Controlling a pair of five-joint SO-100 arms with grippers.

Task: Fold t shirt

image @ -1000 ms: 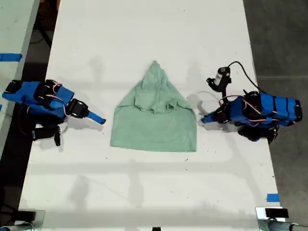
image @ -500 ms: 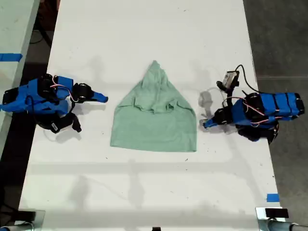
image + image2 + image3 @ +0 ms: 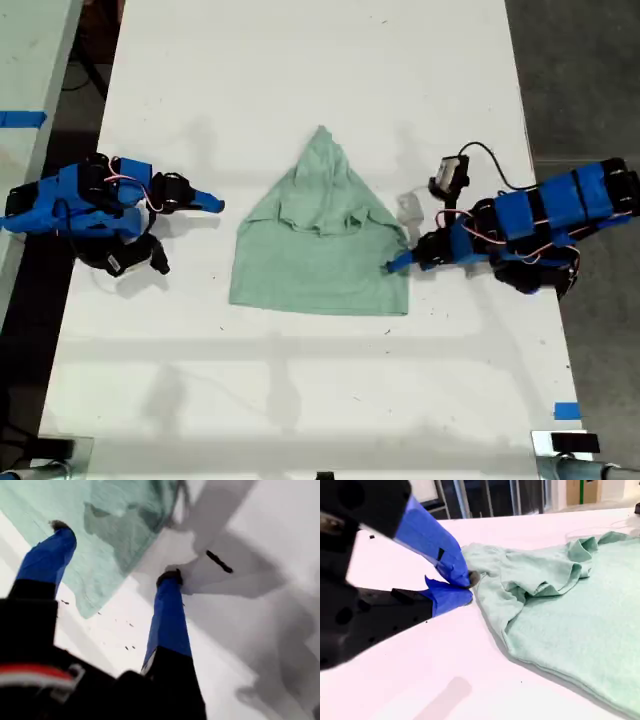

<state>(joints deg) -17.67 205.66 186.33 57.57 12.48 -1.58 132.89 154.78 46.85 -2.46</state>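
Note:
The pale mint-green t shirt lies flat and wrinkled mid-table, its pointed end toward the far edge. My first gripper comes in from the exterior view's right and is open at the shirt's near right edge. In the first wrist view my first gripper has one fingertip over the t shirt and the other over bare table. My second gripper sits at the exterior view's left, shut and empty, a short gap from the shirt. The second wrist view shows my second gripper beside the t shirt.
The white table ends just behind both arm bases. A blue tape piece marks its near corner at the exterior view's right. A second table with blue tape stands beyond the exterior view's left edge.
My first gripper has reached toward the exterior view's left onto the shirt's edge. My second gripper swung toward the far side a second ago and has since stayed still.

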